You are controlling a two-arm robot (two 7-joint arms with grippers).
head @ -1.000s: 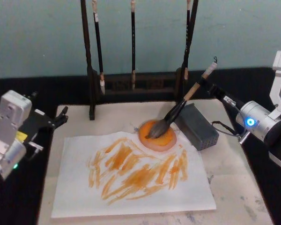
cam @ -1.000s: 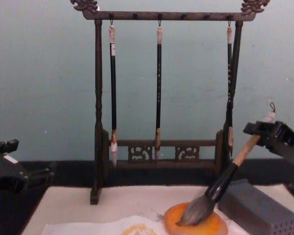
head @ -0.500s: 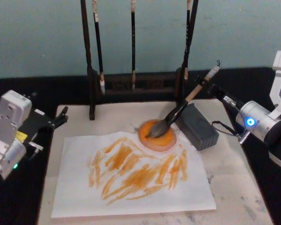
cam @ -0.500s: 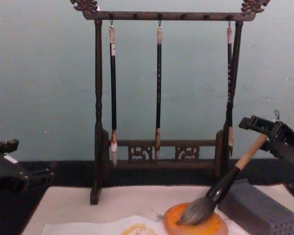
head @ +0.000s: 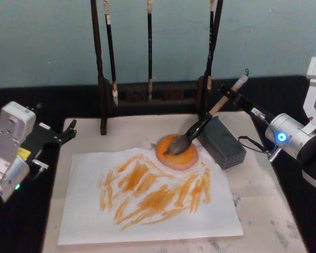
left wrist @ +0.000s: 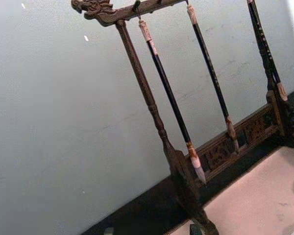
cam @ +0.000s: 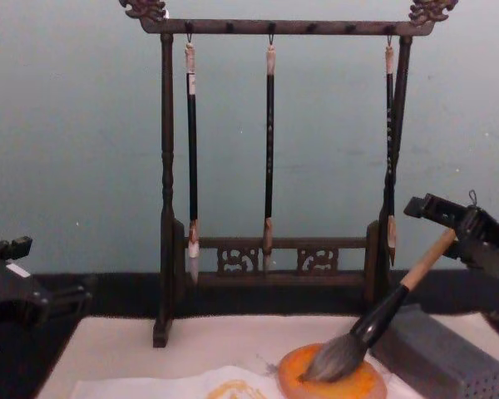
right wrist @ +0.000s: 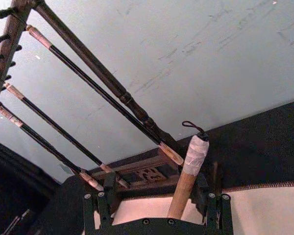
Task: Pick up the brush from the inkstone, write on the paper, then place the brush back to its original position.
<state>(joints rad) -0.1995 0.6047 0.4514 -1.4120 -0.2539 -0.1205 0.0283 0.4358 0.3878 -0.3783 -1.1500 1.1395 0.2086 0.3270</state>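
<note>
The brush (head: 200, 125) lies slanted, its fat grey bristles on the round orange inkstone (head: 185, 158) and its pale handle leaning over a grey block. My right gripper (head: 230, 96) stands open around the upper handle, just below the white wrapped end. In the right wrist view the handle (right wrist: 188, 169) rises between the spread fingers, nearer one of them. From the chest the brush (cam: 382, 312) slopes up to that gripper (cam: 449, 224). The white paper (head: 84, 211), streaked with orange strokes, lies in front of the inkstone. My left gripper (head: 69, 132) is parked open at the mat's left edge.
The grey dotted block (head: 224, 142) sits right of the inkstone under the handle. A dark wooden rack (head: 152, 95) with three thin hanging brushes stands at the back. The beige mat (head: 263, 200) has bare room right of the paper.
The brush handle has sunk lower towards the grey block while its bristles stayed on the inkstone. My right gripper's fingers have spread off the handle. The left arm has not moved.
</note>
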